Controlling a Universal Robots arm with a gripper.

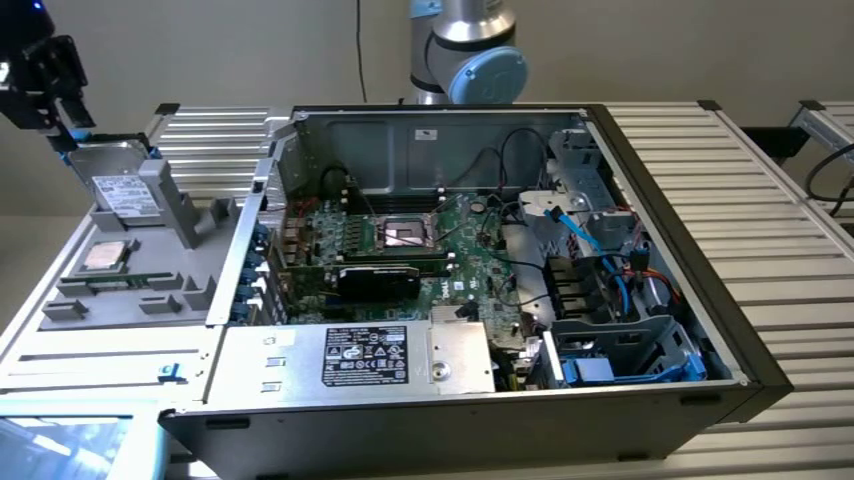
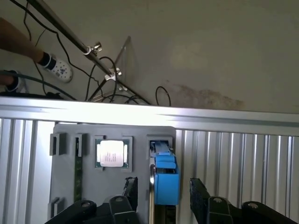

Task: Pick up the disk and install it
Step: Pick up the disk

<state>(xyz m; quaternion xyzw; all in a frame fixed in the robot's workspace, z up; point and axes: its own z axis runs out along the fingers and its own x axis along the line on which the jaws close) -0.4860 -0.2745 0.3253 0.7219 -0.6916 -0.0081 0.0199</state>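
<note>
The disk [image 1: 118,188] stands on edge in a slot of the grey holder tray [image 1: 80,300], at the exterior view's left. The gripper [image 2: 164,193] hangs over it, fingers [image 2: 198,196] spread to either side of its blue frame, not touching. A square CPU chip [image 2: 112,153] lies in the neighbouring pocket. The open computer case [image 1: 400,145] sits just beside the tray.

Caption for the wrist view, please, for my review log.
Open gripper poised with a finger either side of the disk, standing on edge in the grey holder beside a CPU chip.
</note>
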